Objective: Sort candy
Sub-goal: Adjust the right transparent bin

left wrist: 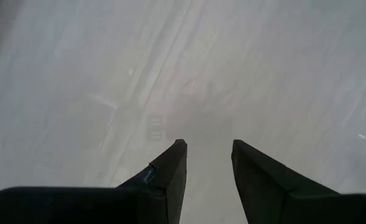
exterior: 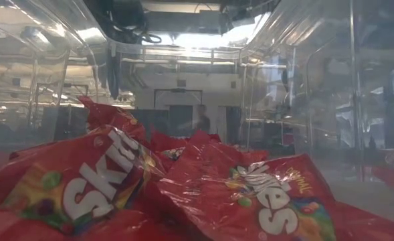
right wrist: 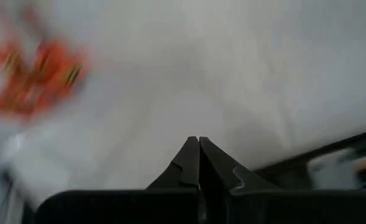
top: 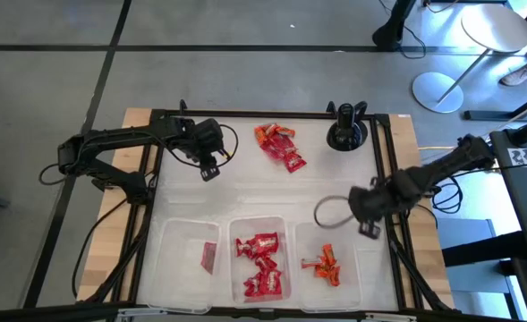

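A loose pile of red and orange candy [top: 279, 146] lies on the white table near its far edge. Three clear bins stand along the near edge. The left one holds a flat red bar [top: 208, 257], the middle one red Skittles packets [top: 261, 264] [exterior: 183, 187], and the right one orange pieces [top: 324, 266] [right wrist: 33, 74]. My left gripper [top: 208, 167] [left wrist: 209, 149] hangs open over bare table, left of the pile and holding nothing. My right gripper [top: 368, 228] [right wrist: 199, 140] is shut and empty, at the far right corner of the right bin.
A black stand [top: 345, 130] sits at the table's far edge, right of the pile. A cable loop [top: 328, 212] hangs beside my right gripper. A black frame [top: 156, 116] runs round the table. Bare white surface lies between the pile and the bins.
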Motion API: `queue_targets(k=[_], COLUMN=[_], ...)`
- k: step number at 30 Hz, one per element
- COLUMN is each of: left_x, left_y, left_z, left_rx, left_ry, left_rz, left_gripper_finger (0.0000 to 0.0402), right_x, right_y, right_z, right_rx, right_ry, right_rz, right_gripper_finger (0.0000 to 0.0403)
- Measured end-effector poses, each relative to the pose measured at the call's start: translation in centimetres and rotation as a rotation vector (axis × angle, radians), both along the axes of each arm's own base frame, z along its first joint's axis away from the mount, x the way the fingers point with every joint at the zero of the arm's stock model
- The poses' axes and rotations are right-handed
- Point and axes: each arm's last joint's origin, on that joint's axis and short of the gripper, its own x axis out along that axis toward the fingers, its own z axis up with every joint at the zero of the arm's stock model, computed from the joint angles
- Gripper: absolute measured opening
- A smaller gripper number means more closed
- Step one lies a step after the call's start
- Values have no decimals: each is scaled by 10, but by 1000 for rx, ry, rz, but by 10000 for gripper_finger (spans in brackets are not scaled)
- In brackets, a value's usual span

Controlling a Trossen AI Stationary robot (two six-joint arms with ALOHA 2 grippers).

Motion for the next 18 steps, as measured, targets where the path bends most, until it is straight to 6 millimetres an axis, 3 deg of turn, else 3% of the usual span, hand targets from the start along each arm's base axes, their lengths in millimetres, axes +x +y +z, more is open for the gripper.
queue_targets(k=[5,11,18], left_x=[1,1,1], left_y=[0,0,0], left_z=[0,0,0], left_rx=[3,2,6], left_ry=[-7,-10,-9], left_rz=[2,7,-4], left_gripper_finger=[119,119,119], right_x=[-6,1,30], right_y=[39,93,118], right_z=[-15,-31,-55], right_rx=[174,318,334], right_ry=[82,46,-42], right_rz=[160,344,365], right_gripper_finger=[1,0,0])
